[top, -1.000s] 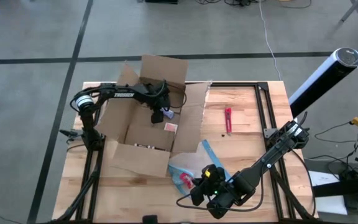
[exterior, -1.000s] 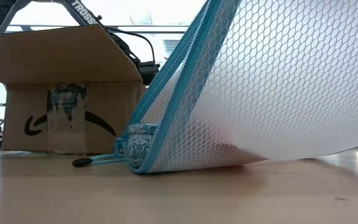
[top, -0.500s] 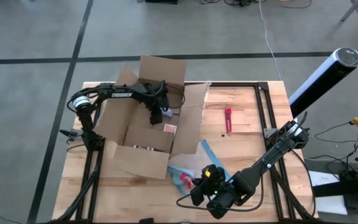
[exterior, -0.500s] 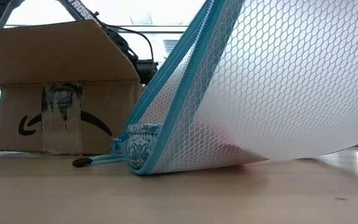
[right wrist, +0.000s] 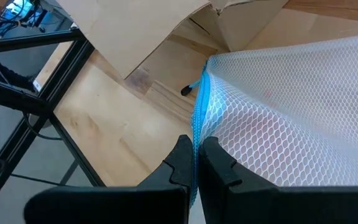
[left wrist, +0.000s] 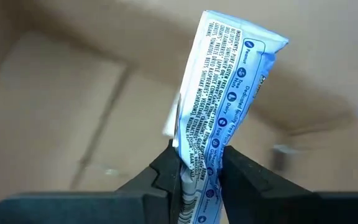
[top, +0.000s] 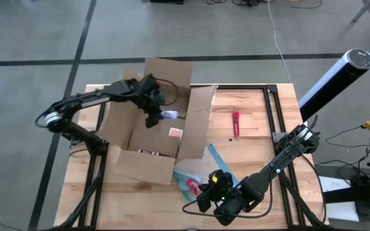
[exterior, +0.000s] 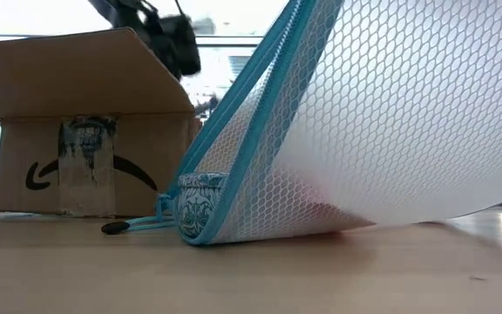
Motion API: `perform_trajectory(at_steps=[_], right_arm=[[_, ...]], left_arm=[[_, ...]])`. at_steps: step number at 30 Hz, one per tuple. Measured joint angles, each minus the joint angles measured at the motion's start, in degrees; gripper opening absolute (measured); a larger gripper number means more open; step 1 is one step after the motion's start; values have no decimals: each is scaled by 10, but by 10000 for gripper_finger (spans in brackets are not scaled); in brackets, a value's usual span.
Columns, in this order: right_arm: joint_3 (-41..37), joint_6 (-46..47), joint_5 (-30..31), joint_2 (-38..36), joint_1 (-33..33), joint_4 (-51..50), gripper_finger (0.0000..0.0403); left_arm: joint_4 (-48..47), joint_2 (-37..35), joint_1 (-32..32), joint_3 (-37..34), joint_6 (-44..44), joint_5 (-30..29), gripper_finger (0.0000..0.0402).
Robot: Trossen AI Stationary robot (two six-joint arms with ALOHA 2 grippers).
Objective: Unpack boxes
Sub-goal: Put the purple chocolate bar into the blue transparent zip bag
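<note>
Two dark, slender jointed arms are seen, trailed by thin black cables; blunt matte-black fingers [left wrist: 166, 171] are shown at lower frame.

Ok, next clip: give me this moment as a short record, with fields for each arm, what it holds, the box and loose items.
left end effector: above the open box, shut on a white and blue printed tube
right end effector: at the table's near edge, shut on the blue zipper edge of a clear mesh pouch
box: brown corrugated cardboard box, flaps open, small items left inside
loose items: small red tool lying on the wooden table, right of the box
task state: unpacking under way
</note>
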Motion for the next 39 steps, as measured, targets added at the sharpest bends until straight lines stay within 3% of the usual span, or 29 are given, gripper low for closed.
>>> perform_trajectory(at_steps=[8, 12, 15, 20, 28, 39], right_arm=[[0, 0, 0, 0, 0, 0, 0], [0, 0, 0, 0, 0, 0, 0], [0, 0, 0, 0, 0, 0, 0], [0, 0, 0, 0, 0, 0, 0], [0, 0, 0, 0, 0, 0, 0], [0, 0, 0, 0, 0, 0, 0]], left_arm=[[-38, -133, -119, 0, -38, 9, 74], [-37, -163, -202, 0, -80, -2, 73], [-37, -166, -272, 0, -103, -42, 75], [-14, -142, -380, 0, -131, -95, 75], [104, -62, -508, 0, -167, -97, 71], [242, 62, -538, 13, -129, -99, 76]])
